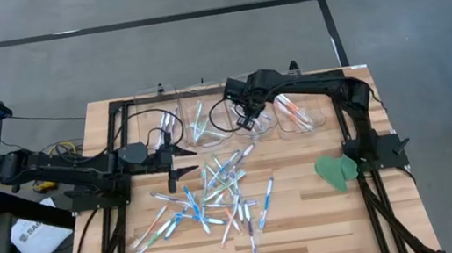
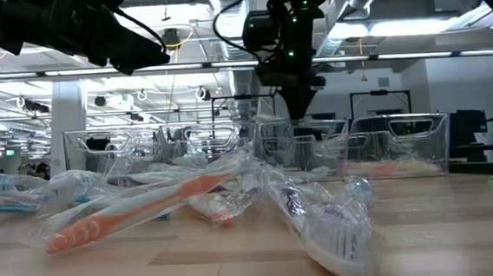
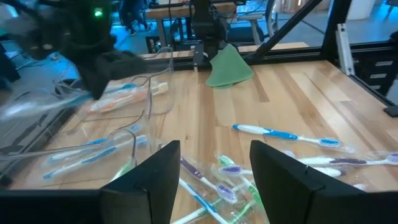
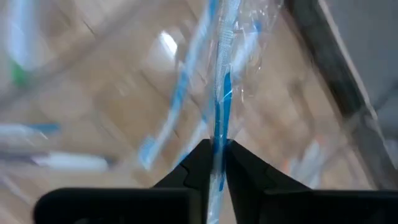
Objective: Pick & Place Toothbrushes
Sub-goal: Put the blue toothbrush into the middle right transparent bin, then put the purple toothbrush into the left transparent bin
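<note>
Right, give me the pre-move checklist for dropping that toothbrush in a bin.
1. Right hand gripping the blue toothbrush: ok, fingers pinch it.
2. Right hand over the clear bins at the table's far edge: ok.
3. Exactly which bin lies under it: ok, the one next to the bin of orange toothbrushes.
4. Left hand clear of the right arm: ok, open, beside the pile.
5. Toothbrushes left on the table: not ok, many remain.
</note>
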`<state>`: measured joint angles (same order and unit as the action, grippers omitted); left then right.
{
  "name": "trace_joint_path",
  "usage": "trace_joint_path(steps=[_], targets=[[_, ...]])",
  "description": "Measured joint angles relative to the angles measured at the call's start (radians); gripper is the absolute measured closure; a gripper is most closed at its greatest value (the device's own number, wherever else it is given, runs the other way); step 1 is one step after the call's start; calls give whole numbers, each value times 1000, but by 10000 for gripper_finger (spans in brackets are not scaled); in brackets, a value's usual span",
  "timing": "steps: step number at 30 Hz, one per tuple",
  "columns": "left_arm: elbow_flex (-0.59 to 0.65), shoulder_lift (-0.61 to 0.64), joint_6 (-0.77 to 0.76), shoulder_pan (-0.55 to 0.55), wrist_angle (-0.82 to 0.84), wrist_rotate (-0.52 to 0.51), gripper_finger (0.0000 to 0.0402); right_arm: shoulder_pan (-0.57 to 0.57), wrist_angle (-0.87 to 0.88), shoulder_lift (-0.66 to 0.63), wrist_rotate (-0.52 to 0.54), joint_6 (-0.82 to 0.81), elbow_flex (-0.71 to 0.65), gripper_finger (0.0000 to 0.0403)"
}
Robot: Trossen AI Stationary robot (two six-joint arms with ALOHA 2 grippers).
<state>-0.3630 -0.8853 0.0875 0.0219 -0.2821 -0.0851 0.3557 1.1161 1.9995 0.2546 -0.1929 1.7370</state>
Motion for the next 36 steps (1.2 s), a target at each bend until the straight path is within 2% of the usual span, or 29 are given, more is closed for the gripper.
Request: trace_joint_path(steps=[11, 15, 19, 26, 36], targets=[[0, 0, 0, 0, -1, 33, 215, -7, 4, 2, -18, 10, -2, 241], [0, 0, 0, 0, -1, 33, 215, -9, 8, 2, -19, -3, -2, 214], [0, 0, 0, 0, -2, 33, 215, -15, 87, 2, -53, -14, 17, 208], [0, 0, 0, 0, 0, 34, 215, -49, 255, -16, -49, -87, 72, 213], [0, 0, -1, 2, 17, 37, 215, -256, 292, -122, -38, -162, 73, 220]])
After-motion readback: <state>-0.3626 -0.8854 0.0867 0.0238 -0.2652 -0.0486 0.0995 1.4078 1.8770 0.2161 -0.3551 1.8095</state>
